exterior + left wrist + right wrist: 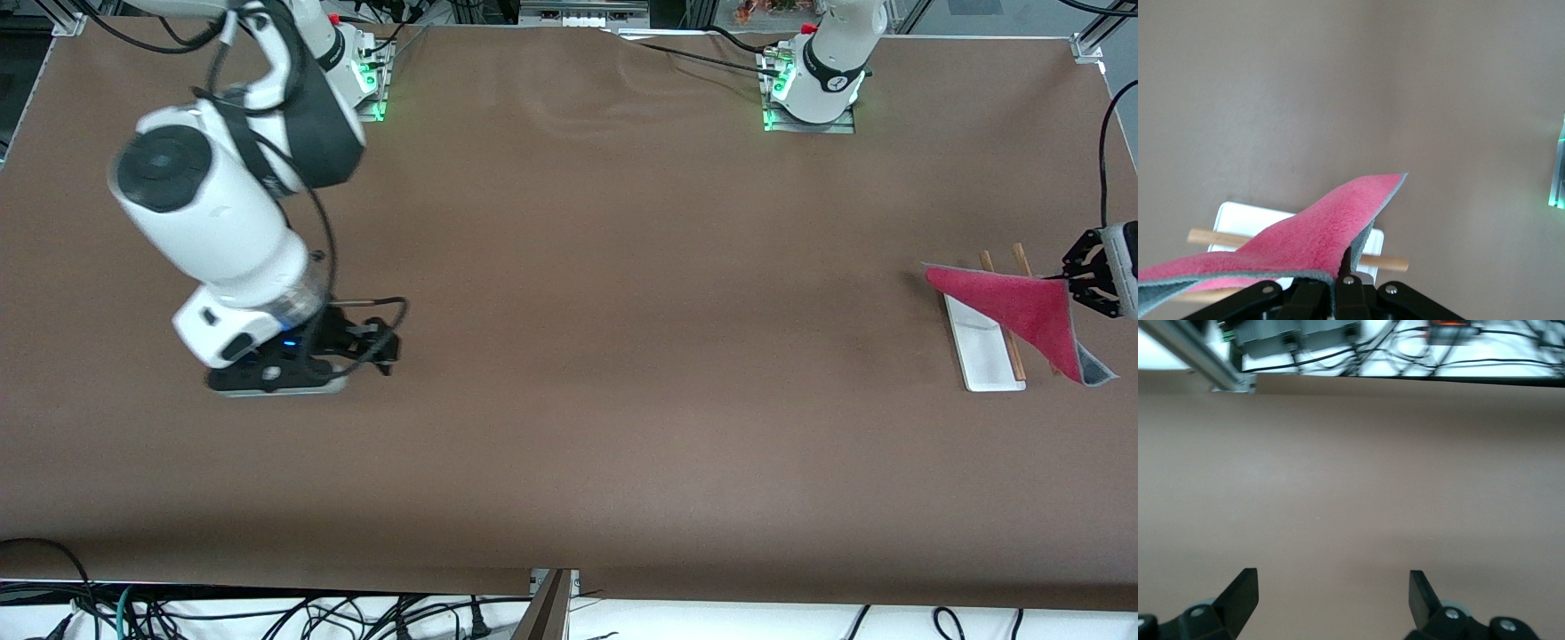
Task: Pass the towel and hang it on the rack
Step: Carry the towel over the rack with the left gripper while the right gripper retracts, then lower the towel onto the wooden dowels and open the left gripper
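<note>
The pink-red towel [1013,307] with grey edging hangs in the air over the rack's two wooden rods [1015,356], above the rack's white base [982,360], at the left arm's end of the table. My left gripper [1069,279] is shut on one corner of the towel and holds it beside the rack. In the left wrist view the towel [1311,233] runs from my gripper [1341,272] over a rod [1388,262] and the base [1238,217]. My right gripper [384,345] is open and empty, high over bare table at the right arm's end; the right wrist view shows it too [1331,585].
The table is covered by a brown cloth [622,356]. The arm bases [809,89] stand along the edge farthest from the front camera. Cables [267,613] hang below the edge nearest that camera.
</note>
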Motion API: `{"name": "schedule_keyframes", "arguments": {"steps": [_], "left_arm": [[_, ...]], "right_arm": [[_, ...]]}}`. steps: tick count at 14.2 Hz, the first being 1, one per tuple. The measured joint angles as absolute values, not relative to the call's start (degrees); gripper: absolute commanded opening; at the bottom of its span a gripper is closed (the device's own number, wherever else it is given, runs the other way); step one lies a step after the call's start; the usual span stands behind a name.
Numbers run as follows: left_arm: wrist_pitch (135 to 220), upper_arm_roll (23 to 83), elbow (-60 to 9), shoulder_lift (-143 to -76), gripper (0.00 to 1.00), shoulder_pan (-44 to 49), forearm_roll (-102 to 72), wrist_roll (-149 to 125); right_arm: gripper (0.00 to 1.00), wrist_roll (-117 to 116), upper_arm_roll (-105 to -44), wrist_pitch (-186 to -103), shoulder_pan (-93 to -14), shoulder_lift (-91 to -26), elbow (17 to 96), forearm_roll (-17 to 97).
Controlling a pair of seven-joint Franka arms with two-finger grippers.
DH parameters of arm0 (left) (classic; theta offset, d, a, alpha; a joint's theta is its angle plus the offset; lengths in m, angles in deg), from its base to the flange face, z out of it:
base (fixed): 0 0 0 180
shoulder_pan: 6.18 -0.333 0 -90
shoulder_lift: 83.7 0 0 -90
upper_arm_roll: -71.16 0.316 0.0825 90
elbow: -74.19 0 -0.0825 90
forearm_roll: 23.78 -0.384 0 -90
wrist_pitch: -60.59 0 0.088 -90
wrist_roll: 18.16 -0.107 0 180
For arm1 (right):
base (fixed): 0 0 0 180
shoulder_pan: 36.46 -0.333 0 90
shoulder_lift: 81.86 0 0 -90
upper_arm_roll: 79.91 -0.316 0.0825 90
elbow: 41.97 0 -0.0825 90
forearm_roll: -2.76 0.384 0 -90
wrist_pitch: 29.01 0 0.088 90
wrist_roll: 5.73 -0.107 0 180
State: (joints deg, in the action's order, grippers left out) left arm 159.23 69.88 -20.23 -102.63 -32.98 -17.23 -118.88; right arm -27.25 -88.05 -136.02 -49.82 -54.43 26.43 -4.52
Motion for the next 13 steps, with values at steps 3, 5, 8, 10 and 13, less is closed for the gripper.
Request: {"name": "schedule_keyframes", "arguments": {"steps": [3,5,8,10,13], "left_arm": [[159.4,69.9,-19.3,-102.8,0.00,-34.3,-19.1,-120.6],[160.6,69.9,-19.2,-102.8,0.00,-35.8,-19.3,-122.8],[162.8,69.9,-19.2,-103.2,0.00,-38.7,-19.5,-125.5],[163.1,70.0,-19.2,-104.2,0.02,-40.4,-19.5,-126.0],[164.1,70.0,-19.3,-106.8,0.11,-41.6,-19.5,-126.4]], "right_arm": [[1.00,-26.5,-88.0,-129.0,-44.9,-59.0,26.7,-4.5],[1.00,-25.7,-87.8,-125.0,-43.2,-61.8,26.9,-4.5],[1.00,-25.7,-87.1,-122.0,-43.1,-65.0,27.3,-4.4],[1.00,-25.6,-85.5,-120.8,-43.1,-66.3,27.7,-4.5],[1.00,-18.7,-81.9,-119.8,-43.0,-66.8,28.1,-4.5]]}}
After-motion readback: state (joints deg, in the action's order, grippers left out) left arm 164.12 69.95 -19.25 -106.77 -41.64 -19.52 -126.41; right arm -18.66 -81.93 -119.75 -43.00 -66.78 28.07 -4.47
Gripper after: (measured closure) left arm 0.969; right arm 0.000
